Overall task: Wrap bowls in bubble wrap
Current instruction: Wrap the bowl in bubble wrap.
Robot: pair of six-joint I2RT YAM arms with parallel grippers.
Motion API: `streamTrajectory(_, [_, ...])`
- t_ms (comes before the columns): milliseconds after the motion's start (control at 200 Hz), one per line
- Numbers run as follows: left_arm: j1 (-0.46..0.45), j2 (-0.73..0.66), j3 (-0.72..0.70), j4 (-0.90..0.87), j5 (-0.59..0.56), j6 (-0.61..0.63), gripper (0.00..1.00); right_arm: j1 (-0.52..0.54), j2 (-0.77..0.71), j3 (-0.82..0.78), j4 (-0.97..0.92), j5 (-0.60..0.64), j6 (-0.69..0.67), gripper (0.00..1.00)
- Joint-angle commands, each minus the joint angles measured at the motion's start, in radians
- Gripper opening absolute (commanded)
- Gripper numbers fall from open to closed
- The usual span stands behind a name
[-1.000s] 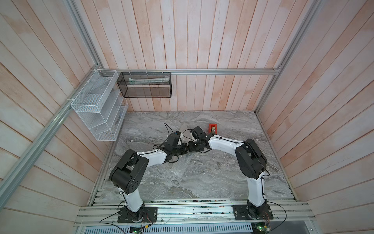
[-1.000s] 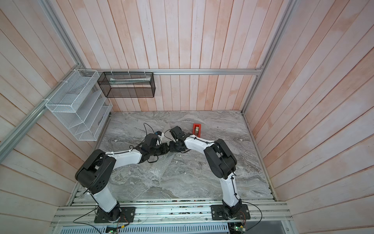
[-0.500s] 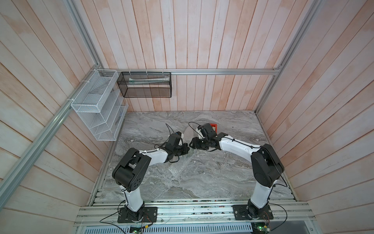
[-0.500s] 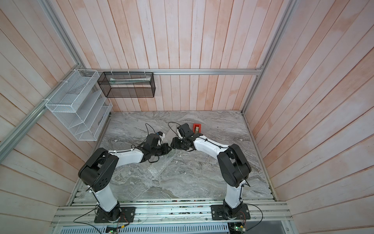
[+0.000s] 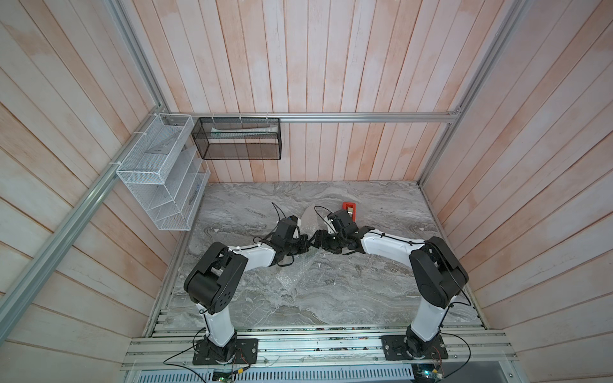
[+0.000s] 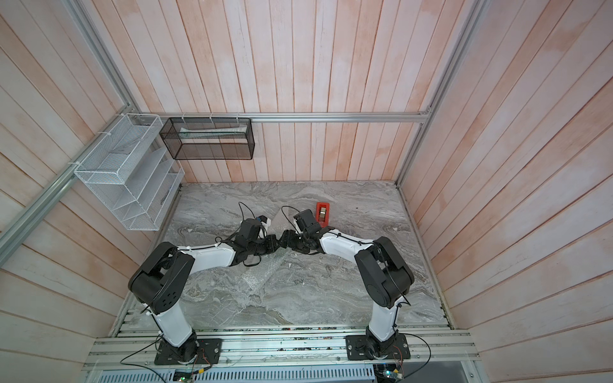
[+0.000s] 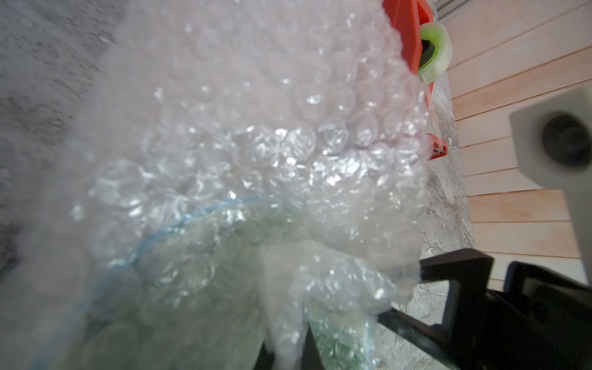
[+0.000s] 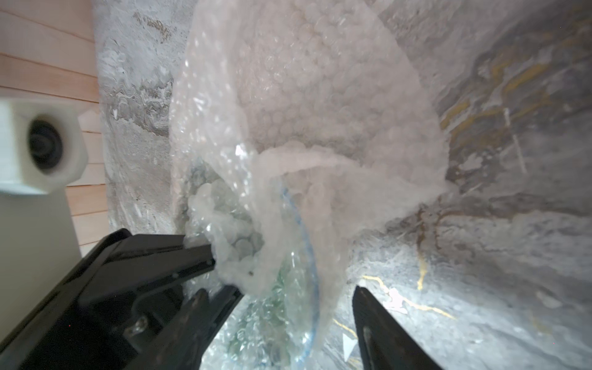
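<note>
On left wall, white rack (image 5: 159, 172), contents unclear; black basket (image 5: 238, 154) on back wall, pale roll (image 5: 242, 132) inside. Centre of table (image 5: 331, 291), left gripper (image 8: 208, 256) clenched on bunched wrap (image 8: 320, 96) covering bowl (image 8: 266, 320); right gripper (image 8: 296, 288) released, jaws spread either side. Red dispenser (image 5: 349, 208) behind.

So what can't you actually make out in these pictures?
- Bowl: both wrist views show only a bluish rim and a green blur through the bubble wrap; the pattern is unreadable. In both top views it is too small and covered to find.
- Tape dispenser: left wrist view, mostly behind the wrap.
- Black mesh basket: top views, contents too small to tell.
</note>
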Motion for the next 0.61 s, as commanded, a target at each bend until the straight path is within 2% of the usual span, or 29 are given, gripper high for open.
streamTrajectory(0, [-0.009,0.014,0.022,-0.019,0.016,0.002,0.0,-0.011,-0.037,-0.014,0.102,-0.061,0.074,0.77])
streamTrajectory(185, [-0.012,0.008,0.018,-0.017,0.024,0.005,0.0,-0.021,-0.026,-0.038,0.166,-0.053,0.125,0.78])
streamTrajectory(435, [-0.014,-0.014,0.002,-0.009,0.036,0.013,0.0,-0.029,0.028,0.0,0.171,-0.031,0.125,0.62])
streamTrajectory(600, [-0.014,-0.009,0.004,-0.005,0.037,0.015,0.0,-0.019,0.09,0.049,0.123,-0.02,0.083,0.6])
